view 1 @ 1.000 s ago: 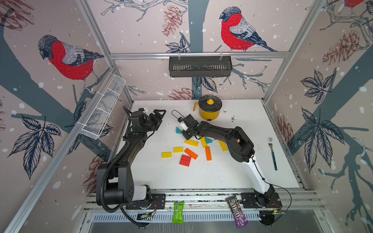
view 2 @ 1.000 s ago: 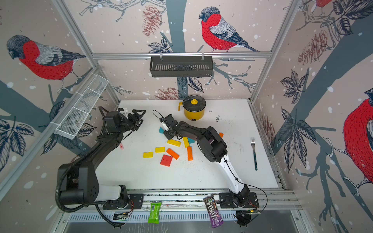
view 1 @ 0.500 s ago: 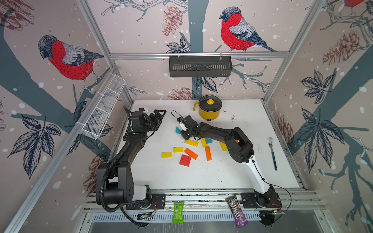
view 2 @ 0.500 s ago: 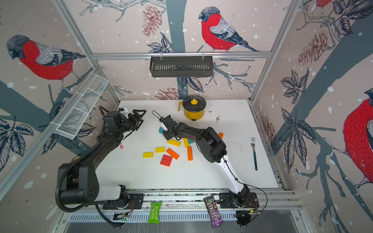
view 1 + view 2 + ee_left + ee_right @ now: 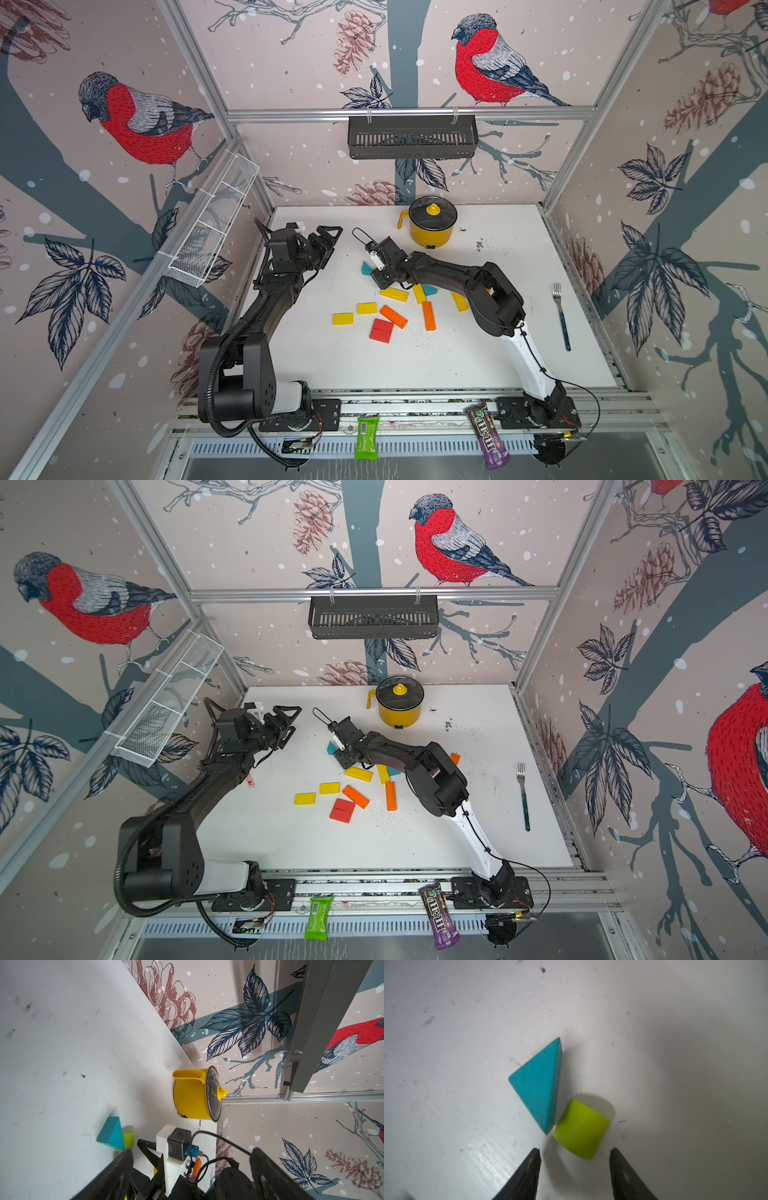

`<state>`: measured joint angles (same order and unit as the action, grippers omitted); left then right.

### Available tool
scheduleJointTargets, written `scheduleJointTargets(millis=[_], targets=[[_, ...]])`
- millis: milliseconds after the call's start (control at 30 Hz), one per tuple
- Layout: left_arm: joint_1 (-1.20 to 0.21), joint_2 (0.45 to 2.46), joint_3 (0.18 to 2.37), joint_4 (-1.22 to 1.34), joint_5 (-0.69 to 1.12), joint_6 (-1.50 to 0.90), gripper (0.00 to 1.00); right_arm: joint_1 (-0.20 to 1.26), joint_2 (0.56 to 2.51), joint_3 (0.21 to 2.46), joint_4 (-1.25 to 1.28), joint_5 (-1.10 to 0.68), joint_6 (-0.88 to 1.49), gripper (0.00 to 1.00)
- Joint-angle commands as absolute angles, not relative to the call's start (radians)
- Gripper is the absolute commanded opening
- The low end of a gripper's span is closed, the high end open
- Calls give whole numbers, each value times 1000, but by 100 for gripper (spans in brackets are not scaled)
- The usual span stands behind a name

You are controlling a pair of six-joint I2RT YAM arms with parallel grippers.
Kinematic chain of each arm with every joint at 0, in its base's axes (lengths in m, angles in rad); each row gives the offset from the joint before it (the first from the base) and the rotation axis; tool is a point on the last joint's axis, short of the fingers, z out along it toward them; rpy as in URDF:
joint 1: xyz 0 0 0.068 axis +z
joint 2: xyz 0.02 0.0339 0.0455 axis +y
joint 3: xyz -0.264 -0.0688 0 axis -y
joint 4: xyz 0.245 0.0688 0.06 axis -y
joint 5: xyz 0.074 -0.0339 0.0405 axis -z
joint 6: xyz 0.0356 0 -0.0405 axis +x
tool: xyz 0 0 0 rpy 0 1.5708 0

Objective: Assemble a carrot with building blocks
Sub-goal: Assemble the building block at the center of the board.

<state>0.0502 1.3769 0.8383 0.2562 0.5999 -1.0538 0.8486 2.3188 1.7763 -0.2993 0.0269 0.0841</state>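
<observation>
Our right pincer [image 5: 574,1149] stands half open and empty, the green piece [image 5: 580,1128] lying free on the surface [image 5: 446,1064] just past its tips, beside the teal triangle [image 5: 537,1084] (touching or not, we cannot tell). Our left pincer [image 5: 328,237] hangs part open, holding nothing, well apart from the blocks. We judge the carrot barely begun: the red block [image 5: 381,330] and the yellow and orange ones lie scattered, unjoined.

Our black left arm [image 5: 270,307] bends at the elbow, its black two-fingered left gripper [image 5: 332,239] rolled sideways, jaws apart. Our black right arm [image 5: 449,274] stretches low, with the right gripper [image 5: 574,1150] jaws parted and empty.
</observation>
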Motion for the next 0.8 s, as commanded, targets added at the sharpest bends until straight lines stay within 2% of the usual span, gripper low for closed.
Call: scheduleJointTargets(millis=[0, 367, 767], targets=[[49, 1374, 846, 267, 605, -1052, 89, 854, 2307, 1787, -306, 35, 95, 61], [50, 1373, 848, 266, 604, -1046, 89, 842, 2402, 1921, -366, 72, 106, 65], [48, 1378, 848, 266, 605, -1048, 89, 838, 2392, 1917, -368, 94, 115, 66]])
